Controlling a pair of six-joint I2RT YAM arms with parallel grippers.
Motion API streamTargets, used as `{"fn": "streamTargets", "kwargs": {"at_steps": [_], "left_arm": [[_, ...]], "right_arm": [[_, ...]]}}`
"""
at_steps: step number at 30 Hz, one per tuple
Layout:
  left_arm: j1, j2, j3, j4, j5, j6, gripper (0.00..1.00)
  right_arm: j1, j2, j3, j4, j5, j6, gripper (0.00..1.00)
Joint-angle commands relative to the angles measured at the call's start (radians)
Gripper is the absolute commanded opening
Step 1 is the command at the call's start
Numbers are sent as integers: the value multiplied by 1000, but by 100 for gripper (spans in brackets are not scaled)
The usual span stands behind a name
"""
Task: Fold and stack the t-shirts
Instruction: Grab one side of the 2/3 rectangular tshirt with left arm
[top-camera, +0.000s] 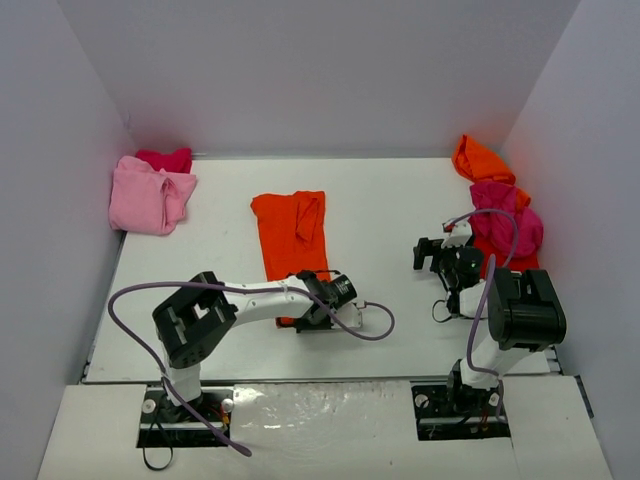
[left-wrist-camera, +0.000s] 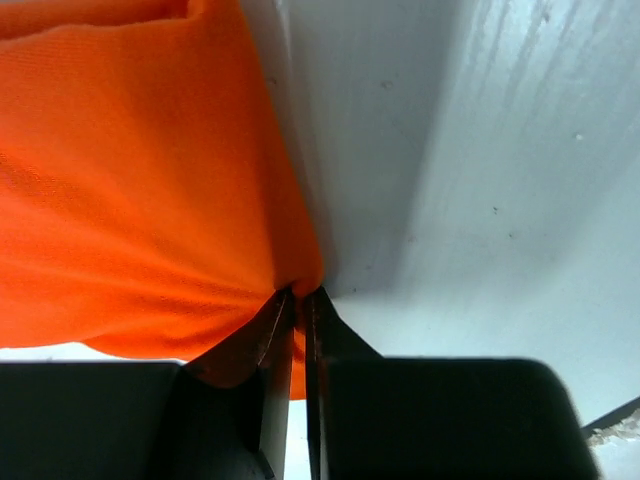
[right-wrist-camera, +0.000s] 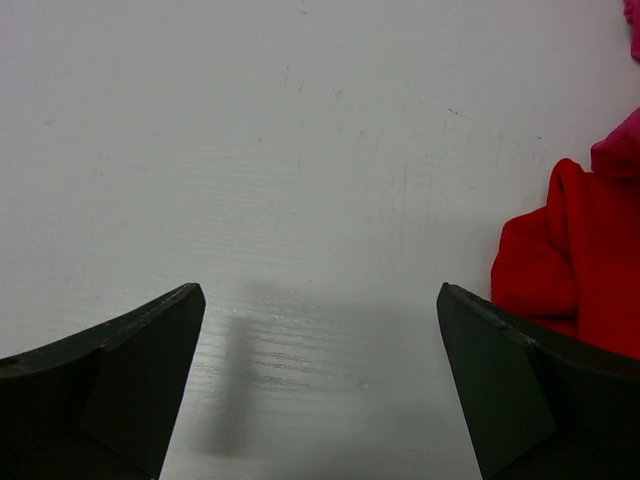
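Note:
An orange-red t-shirt (top-camera: 291, 232) lies lengthwise in the middle of the table, folded narrow. My left gripper (top-camera: 312, 318) sits at its near end, shut on the shirt's near corner; in the left wrist view the orange-red cloth (left-wrist-camera: 130, 200) bunches into the closed left gripper (left-wrist-camera: 298, 296). Folded light pink (top-camera: 148, 196) and magenta (top-camera: 166, 158) tees lie at the far left. At the far right an orange tee (top-camera: 480, 160), a magenta tee (top-camera: 508, 220) and a red tee (right-wrist-camera: 590, 260) are piled. My right gripper (top-camera: 432, 255) hovers open left of that pile, and in its wrist view the right gripper (right-wrist-camera: 320, 300) holds nothing.
White walls close the table on the left, back and right. A purple cable (top-camera: 130, 310) loops from the left arm toward its base. Bare white tabletop (right-wrist-camera: 300, 150) lies under the right gripper.

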Motion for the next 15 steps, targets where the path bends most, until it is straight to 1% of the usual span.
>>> {"fn": "streamTargets", "kwargs": {"at_steps": [1,4,6,8,11,15], "left_arm": [[2,102,-35,150,99,-13,0],[-7,71,-14,72,168,6,0],[-29,21,46,-28,230,20,0],[-67,-29,92,-165,291,35,0],[-121,-96,159,-281,323,45,0],[-135,-119,212,-379,342,52,0]], "right_arm": [[8,-24,23,182,11,-17,100],[7,-25,23,182,11,-17,100],[7,-24,23,182,12,-17,100],[8,-24,23,182,12,-17,100],[7,-24,23,182,12,-17,100],[8,-24,23,182,11,-17,100]]}}
